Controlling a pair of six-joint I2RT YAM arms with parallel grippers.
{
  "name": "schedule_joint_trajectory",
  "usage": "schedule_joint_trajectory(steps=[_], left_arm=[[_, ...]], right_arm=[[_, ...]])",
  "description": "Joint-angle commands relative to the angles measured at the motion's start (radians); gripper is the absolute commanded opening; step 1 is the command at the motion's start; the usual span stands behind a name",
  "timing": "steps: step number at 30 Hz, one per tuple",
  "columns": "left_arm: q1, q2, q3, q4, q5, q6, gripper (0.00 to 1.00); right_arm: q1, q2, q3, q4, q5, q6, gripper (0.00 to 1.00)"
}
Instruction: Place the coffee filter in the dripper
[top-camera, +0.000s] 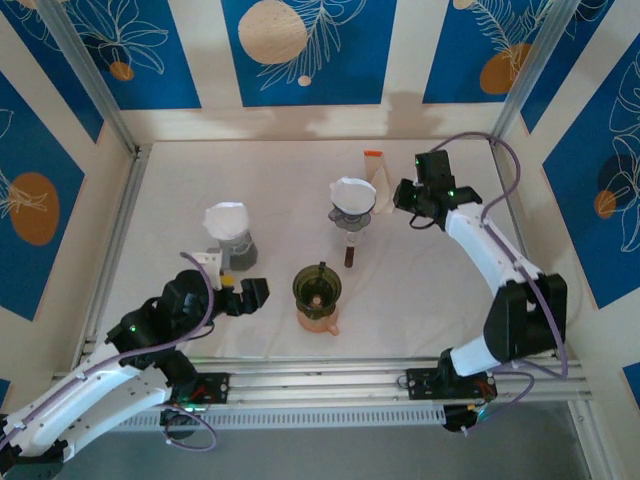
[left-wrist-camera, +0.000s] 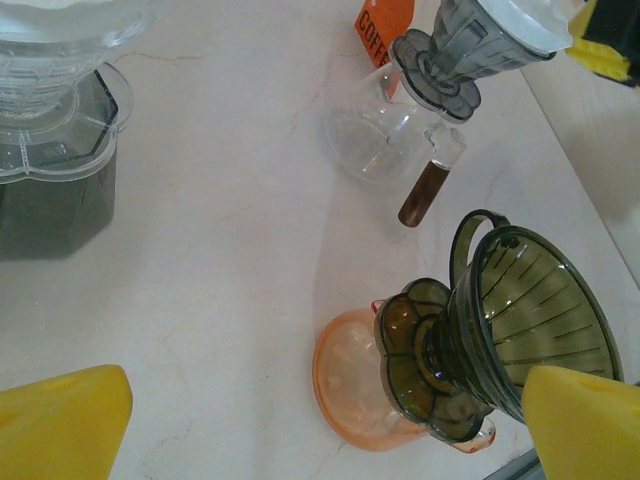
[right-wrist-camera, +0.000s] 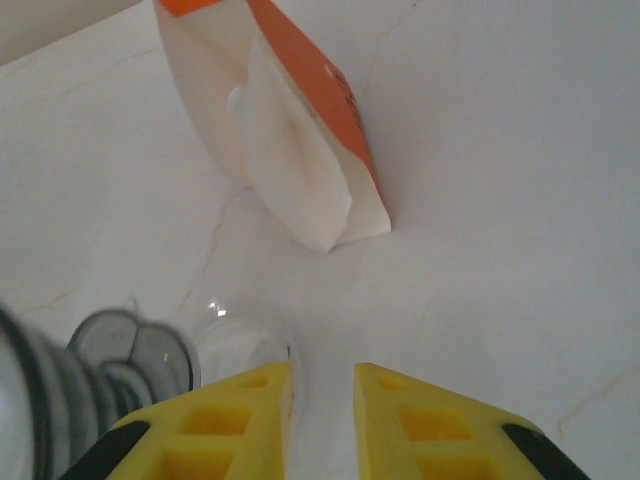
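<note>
While the right gripper (right-wrist-camera: 322, 385), jaws narrowly apart and empty, is hovering by the filter pack (right-wrist-camera: 335, 95), it is probably needing to pinch one white filter (right-wrist-camera: 290, 170) only for the green dripper (top-camera: 318, 287).

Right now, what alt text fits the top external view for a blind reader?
An empty green dripper on an orange server stands nearest the arms; behind it, a clear dripper and a gray dripper both hold white filters. The left jaws sit left of the green dripper, the right jaws beside an orange filter pack.
</note>
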Motion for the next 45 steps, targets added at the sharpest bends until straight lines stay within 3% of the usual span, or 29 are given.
schedule_joint_trajectory(steps=[1, 15, 25, 45], left_arm=[[-0.007, -0.007, -0.013, 0.018, -0.013, -0.010, 1.00], [-0.007, 0.029, -0.027, 0.050, -0.009, -0.017, 1.00], [-0.007, 0.035, -0.049, 0.068, -0.001, -0.035, 1.00], [-0.006, 0.045, -0.053, 0.073, -0.003, -0.048, 1.00]], right_arm=[[-0.007, 0.086, 0.107, -0.010, -0.057, -0.051, 0.25], [-0.029, 0.315, 0.249, 0.101, -0.175, 0.158, 0.39], [-0.035, 0.402, 0.292, 0.164, -0.229, 0.297, 0.40], [-0.016, 0.550, 0.423, 0.081, -0.190, 0.298, 0.42]])
